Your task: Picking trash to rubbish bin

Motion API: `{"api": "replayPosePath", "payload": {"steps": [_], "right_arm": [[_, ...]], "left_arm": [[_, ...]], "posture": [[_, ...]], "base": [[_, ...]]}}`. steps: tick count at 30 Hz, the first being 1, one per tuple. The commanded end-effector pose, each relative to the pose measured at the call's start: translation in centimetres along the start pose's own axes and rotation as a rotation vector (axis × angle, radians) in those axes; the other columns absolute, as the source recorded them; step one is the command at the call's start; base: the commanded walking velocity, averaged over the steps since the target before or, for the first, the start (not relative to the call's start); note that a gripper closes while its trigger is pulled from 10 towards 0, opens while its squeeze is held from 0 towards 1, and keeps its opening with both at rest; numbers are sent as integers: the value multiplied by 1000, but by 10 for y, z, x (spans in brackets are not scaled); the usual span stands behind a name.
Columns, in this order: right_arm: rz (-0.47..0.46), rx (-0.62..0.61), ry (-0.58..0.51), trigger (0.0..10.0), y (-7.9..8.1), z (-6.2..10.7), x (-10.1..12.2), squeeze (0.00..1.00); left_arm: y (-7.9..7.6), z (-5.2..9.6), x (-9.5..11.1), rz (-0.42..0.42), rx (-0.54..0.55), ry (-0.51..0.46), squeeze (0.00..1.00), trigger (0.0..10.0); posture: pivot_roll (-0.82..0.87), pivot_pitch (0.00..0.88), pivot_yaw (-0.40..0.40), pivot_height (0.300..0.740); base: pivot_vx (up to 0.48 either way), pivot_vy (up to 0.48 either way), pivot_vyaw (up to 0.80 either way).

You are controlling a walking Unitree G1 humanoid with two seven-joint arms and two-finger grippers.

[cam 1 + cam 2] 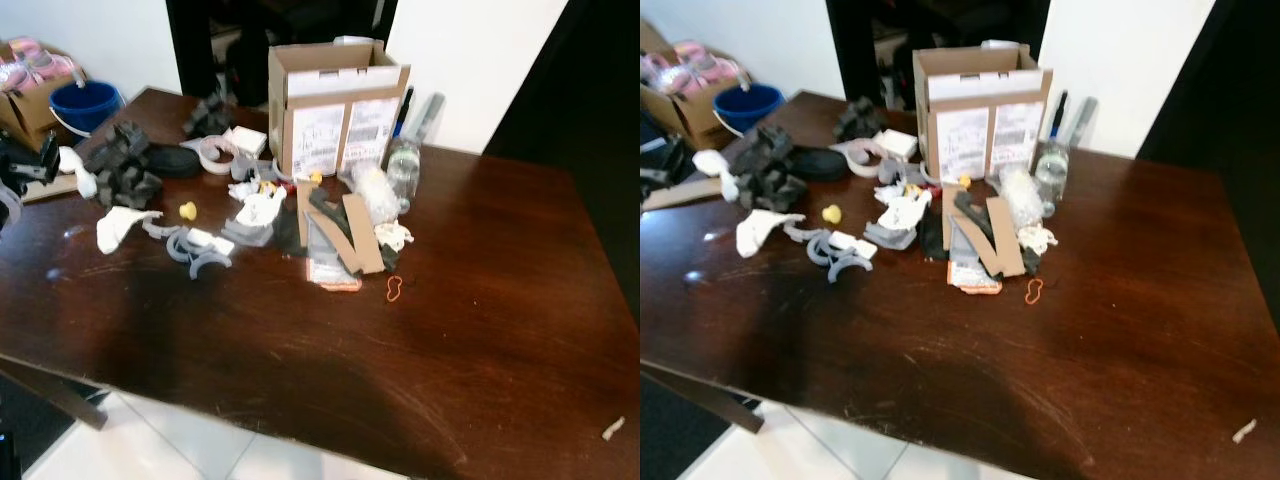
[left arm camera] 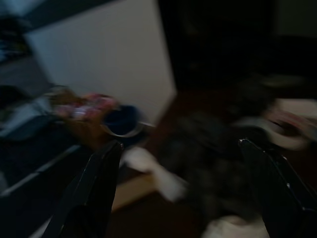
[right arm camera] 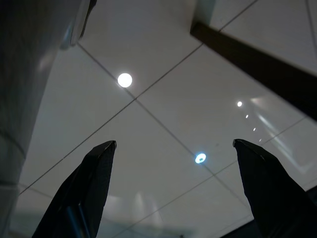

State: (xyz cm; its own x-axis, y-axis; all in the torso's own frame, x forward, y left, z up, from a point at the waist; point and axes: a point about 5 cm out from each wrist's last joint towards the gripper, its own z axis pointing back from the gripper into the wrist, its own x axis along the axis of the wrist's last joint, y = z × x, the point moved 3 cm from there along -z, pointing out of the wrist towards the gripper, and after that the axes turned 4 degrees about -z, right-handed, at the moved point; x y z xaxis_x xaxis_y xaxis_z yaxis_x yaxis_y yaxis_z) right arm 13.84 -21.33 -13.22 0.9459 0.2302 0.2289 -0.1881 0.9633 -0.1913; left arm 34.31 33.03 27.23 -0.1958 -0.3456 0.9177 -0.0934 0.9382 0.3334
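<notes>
Trash lies scattered over the far half of the dark wooden table (image 1: 480, 330): cardboard strips (image 1: 352, 232), a crumpled white tissue (image 1: 118, 226), grey plastic pieces (image 1: 195, 248), an orange rubber band (image 1: 393, 289), and a clear bottle (image 1: 403, 166) beside an open cardboard box (image 1: 335, 108). You can see a blue bucket (image 1: 84, 104) on the floor past the table's far left corner. Left gripper (image 2: 181, 198) hangs with fingers spread apart, empty, facing that corner. Right gripper (image 3: 173, 191) likewise spread wide, empty, over white floor tiles (image 3: 163, 99).
</notes>
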Motion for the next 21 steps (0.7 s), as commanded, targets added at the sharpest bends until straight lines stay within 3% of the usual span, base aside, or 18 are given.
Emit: {"api": "replayPosePath", "payload": {"steps": [1,5,11,13,19,21], "right_arm": [[15,6,38,10000,0,0,-10,0],[73,17,75,10000,0,0,-20,0],[152,37,121,10000,-3,1,-32,0],[184,20,140,10000,-11,2,-39,0],[189,3,148,10000,-18,2,-43,0],[188,-12,168,10000,-27,4,-55,0]], "left_arm": [[-15,2,-9,20,-89,28,0,10000],[-31,6,-12,69,-213,41,0,10000],[-36,9,-16,104,-264,55,0,10000],[-37,11,-19,121,-277,68,0,10000],[-38,13,-24,140,-298,81,0,10000],[-46,15,-34,168,-352,113,0,10000]], "posture": [[262,120,-40,740],[261,124,-42,740],[255,144,-41,740],[248,163,-38,740],[240,181,-42,740],[224,207,-57,740]], "base": [[0,0,0],[0,0,0],[0,0,0],[0,0,0],[0,0,0],[0,0,0]]}}
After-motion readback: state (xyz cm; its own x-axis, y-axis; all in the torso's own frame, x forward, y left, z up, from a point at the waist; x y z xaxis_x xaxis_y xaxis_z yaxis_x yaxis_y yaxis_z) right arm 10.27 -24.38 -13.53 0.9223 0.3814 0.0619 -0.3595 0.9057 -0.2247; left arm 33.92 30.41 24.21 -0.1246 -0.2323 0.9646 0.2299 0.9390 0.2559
